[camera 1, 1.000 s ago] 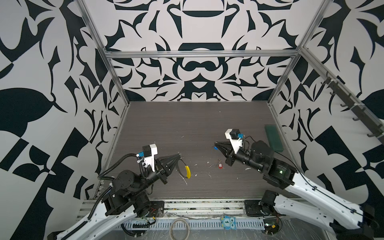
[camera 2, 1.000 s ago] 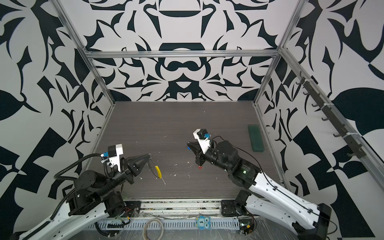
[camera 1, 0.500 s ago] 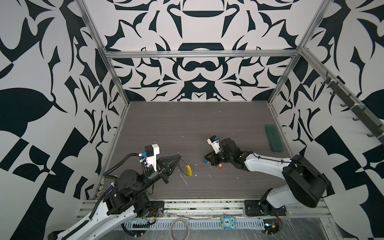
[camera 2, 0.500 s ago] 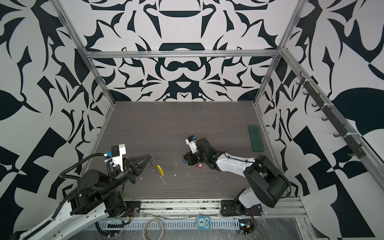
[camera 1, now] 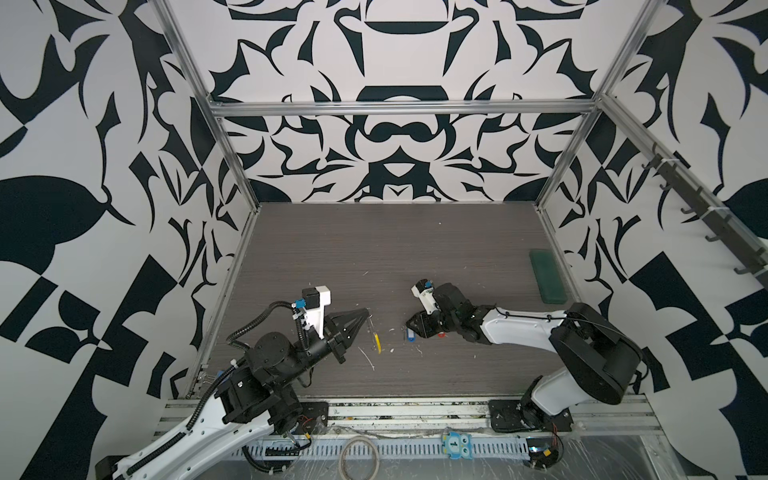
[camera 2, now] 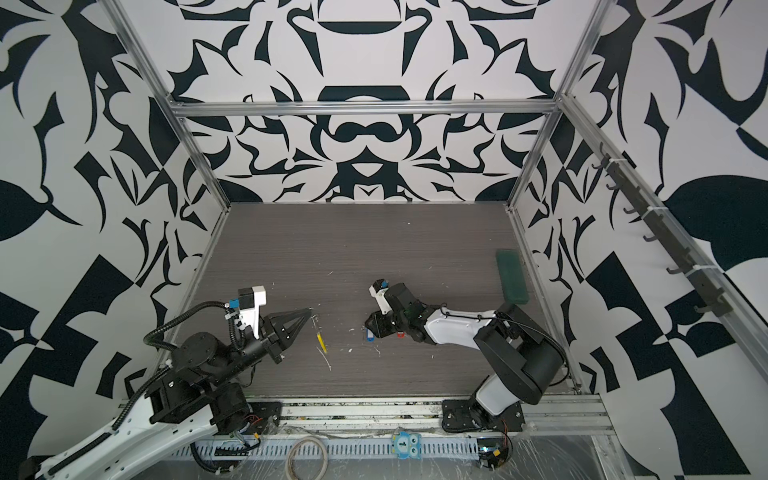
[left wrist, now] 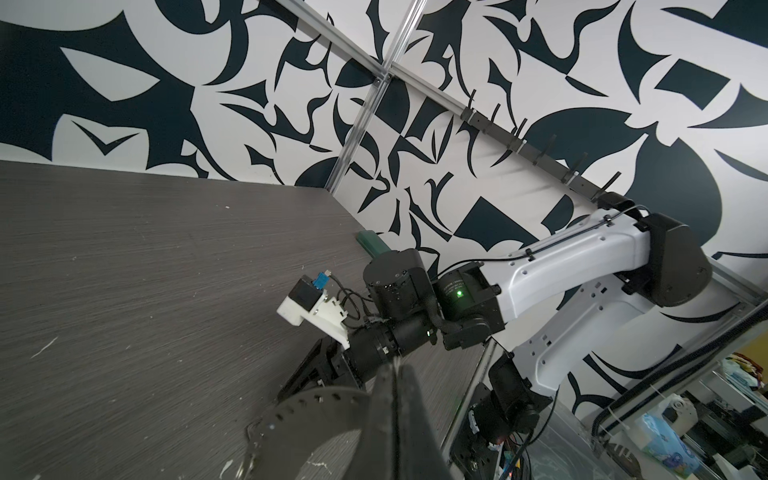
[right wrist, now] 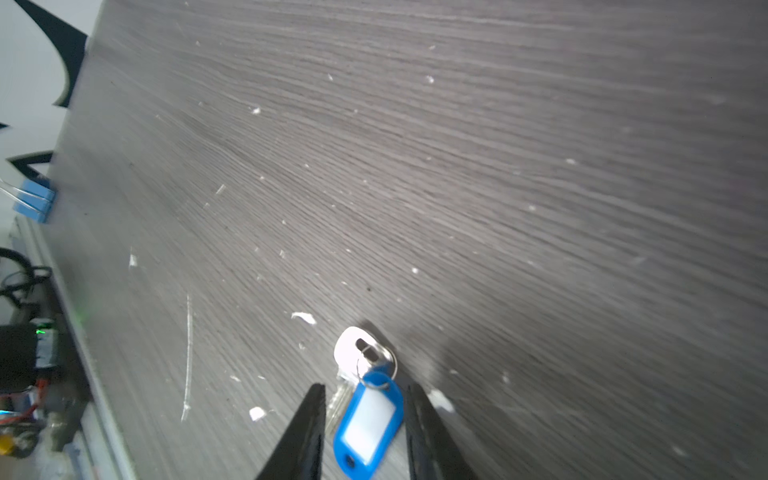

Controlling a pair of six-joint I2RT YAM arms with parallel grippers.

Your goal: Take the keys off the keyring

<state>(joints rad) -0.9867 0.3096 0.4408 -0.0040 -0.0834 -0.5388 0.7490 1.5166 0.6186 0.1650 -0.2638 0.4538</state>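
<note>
Dark wood-grain table, flecked with white scraps, inside a cell with black-and-white patterned walls. In both top views the left claw sits at lower centre-left, jaws pressed together on the thin grey keyring, whose yellow section hangs just below the tip. The right claw is low over the table at lower centre. Its jaws stand apart on either side of the blue key tag and hold nothing. The tag lies flat with a metal key on its small ring. The red key tag shows just beside it, partly under the claw body. Both tags lie well apart from the keyring, so the removal looks done or nearly so. Risks: a fingertip catching the blue tag on lifting would drag it. The claw body could sweep the red one. The floppy loop may slip from so thin a pinch.
</note>
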